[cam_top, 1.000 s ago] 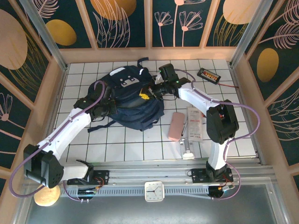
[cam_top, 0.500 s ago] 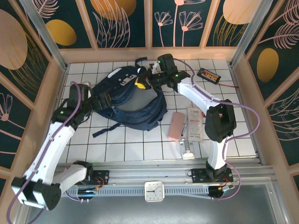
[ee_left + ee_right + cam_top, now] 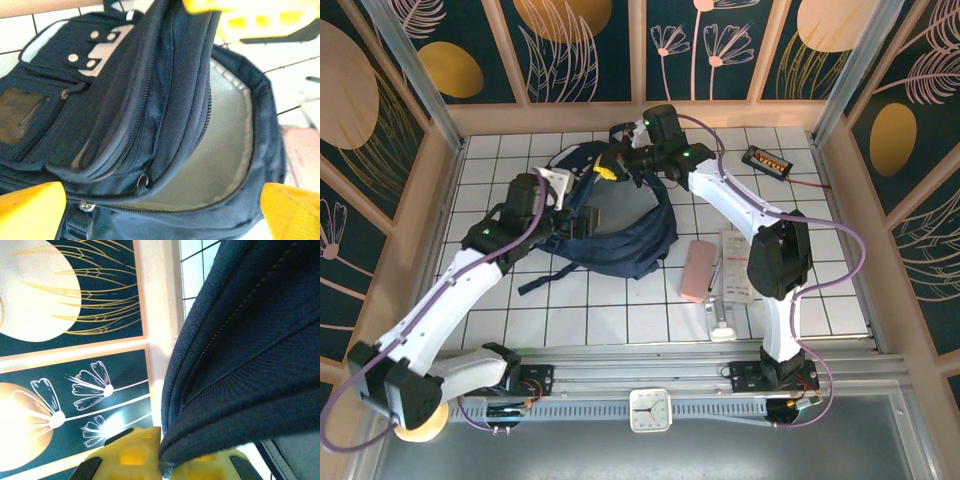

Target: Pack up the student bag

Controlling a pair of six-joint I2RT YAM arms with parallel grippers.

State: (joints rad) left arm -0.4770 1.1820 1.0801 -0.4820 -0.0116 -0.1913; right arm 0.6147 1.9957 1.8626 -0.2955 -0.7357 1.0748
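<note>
Navy fabric of the student bag (image 3: 165,100) sits pinched in my right end effector (image 3: 167,462), mouth gaping (grey lining bare); my spread left end effector (image 3: 160,212) should probably take hold of the raised flap next.

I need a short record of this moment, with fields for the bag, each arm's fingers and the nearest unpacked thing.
student bag: main compartment open, grey lining showing
right fingers: shut on the bag's raised flap
left fingers: open, facing the opening
pink case: lies right of the bag, outside it
</note>
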